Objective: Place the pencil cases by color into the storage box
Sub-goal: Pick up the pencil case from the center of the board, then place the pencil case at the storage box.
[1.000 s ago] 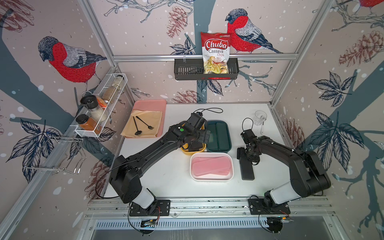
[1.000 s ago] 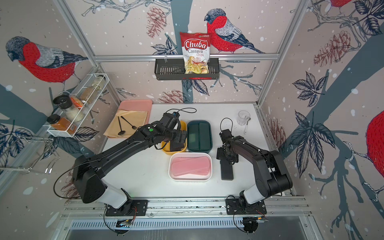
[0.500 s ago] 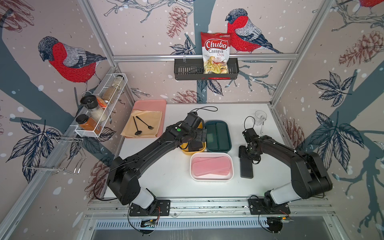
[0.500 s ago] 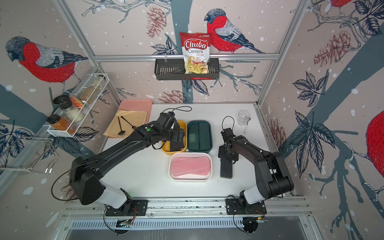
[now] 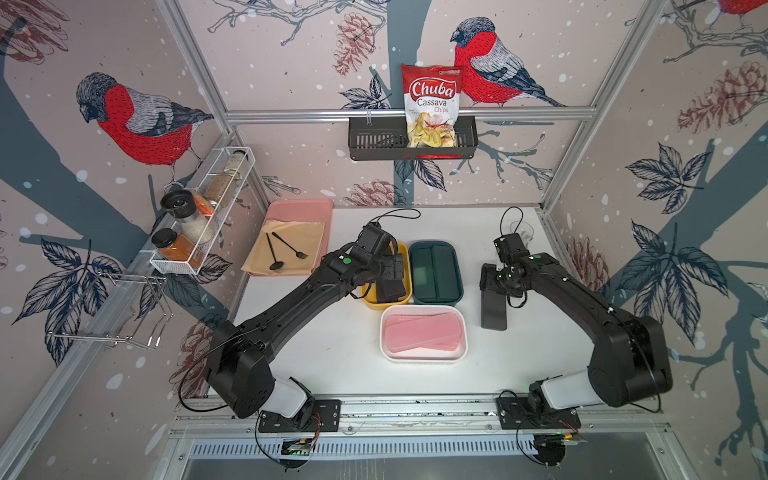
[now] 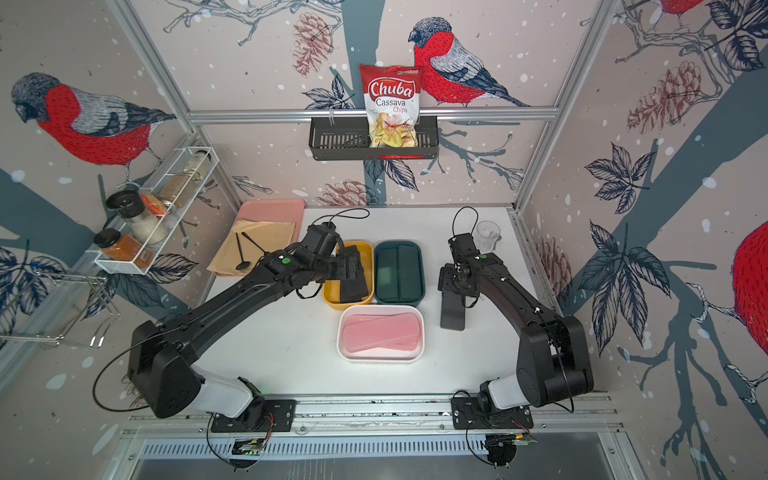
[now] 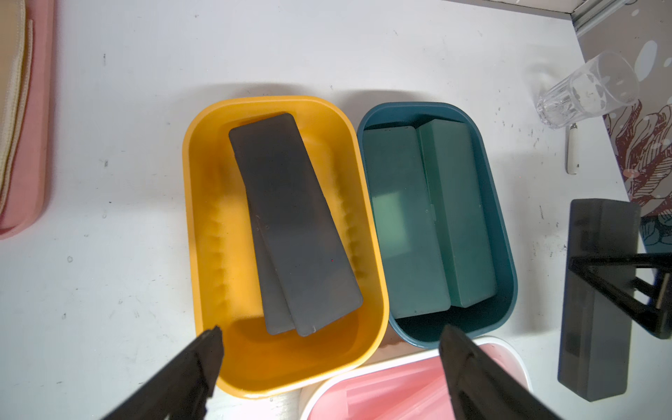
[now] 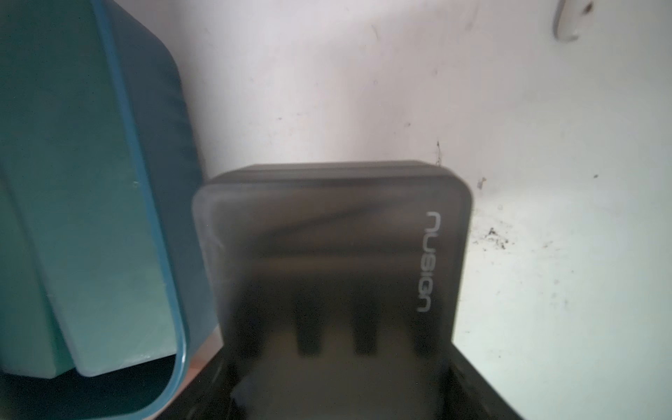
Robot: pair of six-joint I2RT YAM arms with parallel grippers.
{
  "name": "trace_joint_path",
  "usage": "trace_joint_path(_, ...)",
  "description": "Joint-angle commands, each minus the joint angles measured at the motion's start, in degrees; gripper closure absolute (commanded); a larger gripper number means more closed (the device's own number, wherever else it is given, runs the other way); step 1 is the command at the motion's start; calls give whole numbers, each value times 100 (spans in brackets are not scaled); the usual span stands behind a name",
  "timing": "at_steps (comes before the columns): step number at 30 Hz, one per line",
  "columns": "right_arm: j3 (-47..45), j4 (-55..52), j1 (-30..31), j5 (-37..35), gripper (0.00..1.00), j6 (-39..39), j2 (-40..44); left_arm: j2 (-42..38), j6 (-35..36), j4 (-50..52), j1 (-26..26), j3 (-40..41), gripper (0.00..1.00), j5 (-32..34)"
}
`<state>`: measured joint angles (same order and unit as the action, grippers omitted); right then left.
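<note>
Three storage boxes stand mid-table. The yellow box [image 5: 366,296] holds two black pencil cases [image 7: 294,218], the dark green box [image 5: 458,286] two green pencil cases [image 7: 407,218], and the white-rimmed box [image 5: 424,359] pink pencil cases [image 5: 422,334]. My left gripper [image 7: 331,329] hangs open over the yellow box's near end, holding nothing. Right of the green box another black pencil case [image 5: 493,309] [image 6: 452,309] hangs above the table. My right gripper [image 5: 490,276] is shut on its far end, the fingers on either side in the right wrist view [image 8: 334,382].
A pink tray [image 5: 299,208] with a tan cloth, a black spoon and a fork sits at the back left. A clear glass [image 6: 487,235] stands at the back right corner. A wire rack of spice jars [image 5: 199,216] hangs on the left wall.
My right gripper's jaws have closed on the black pencil case, and the case has shifted toward the back of the table with them. The left arm has barely moved.
</note>
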<state>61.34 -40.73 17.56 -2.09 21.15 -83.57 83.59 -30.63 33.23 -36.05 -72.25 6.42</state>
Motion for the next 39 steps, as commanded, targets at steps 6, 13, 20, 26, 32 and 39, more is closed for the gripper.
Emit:
trace_joint_path(6, 894, -382, 390, -9, 48, 104, -362, -97, -45, -203, 305, 49, 3, -60)
trace_joint_path(13, 1629, -457, 831, 80, 48, 326, -849, -124, 19, -152, 715, 8, 3, -217)
trace_joint_path(20, 2553, -454, 1342, 358, 49, 449, -1551, -219, 71, -89, 1011, 55, 3, -306)
trace_joint_path(26, 3415, -467, 1708, 609, 49, 487, -2192, -329, 88, -41, 1193, 132, 3, -396)
trace_joint_path(32, 4165, -531, 1999, 745, 49, 522, -2743, -455, 115, 58, 1394, 174, 3, -450)
trace_joint_path(39, 5007, -525, 2261, 1012, 49, 562, -3362, -568, 145, 134, 1539, 229, 4, -513)
